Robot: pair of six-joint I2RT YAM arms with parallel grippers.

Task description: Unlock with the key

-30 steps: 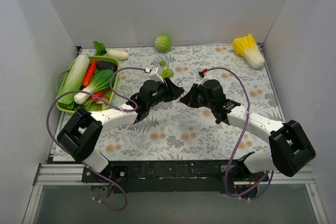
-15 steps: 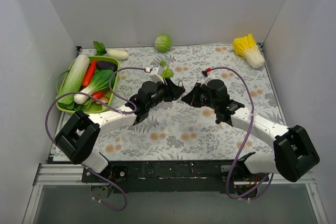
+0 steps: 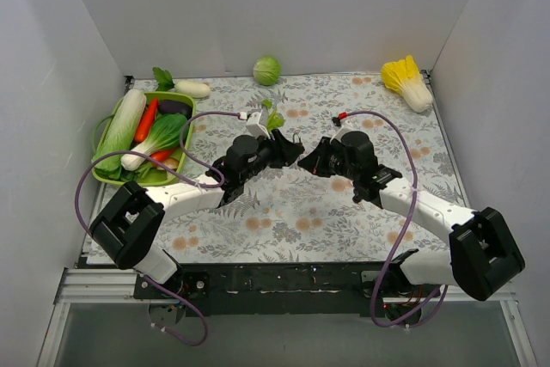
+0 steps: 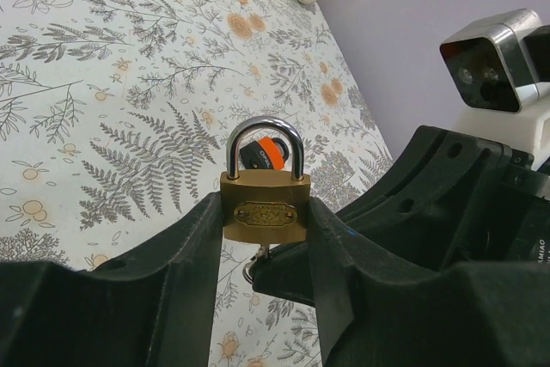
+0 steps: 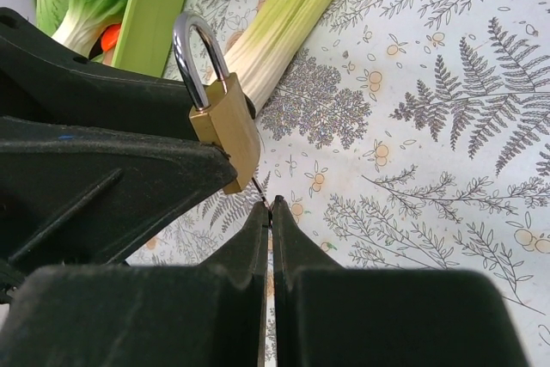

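My left gripper (image 3: 292, 145) is shut on a small brass padlock (image 4: 265, 212), held upright by its sides with the steel shackle closed. It also shows in the right wrist view (image 5: 228, 131). My right gripper (image 3: 308, 161) meets it tip to tip, with its jaws pressed together on the key. Only the key's thin metal blade (image 5: 260, 188) shows, running from the fingertips (image 5: 279, 212) up to the padlock's underside. The left wrist view shows the blade (image 4: 260, 255) just under the lock body. An orange-and-black padlock (image 4: 262, 154) lies on the cloth beyond, seen through the shackle.
A green basket (image 3: 110, 174) of vegetables stands at the left. A white radish (image 3: 191, 88), a round green cabbage (image 3: 266, 70) and a yellow napa cabbage (image 3: 408, 82) lie along the back. A pale green stalk (image 5: 284, 23) lies near the padlock. Grey walls enclose three sides.
Both grippers have risen slightly, staying tip to tip. The padlock and the key stay held.
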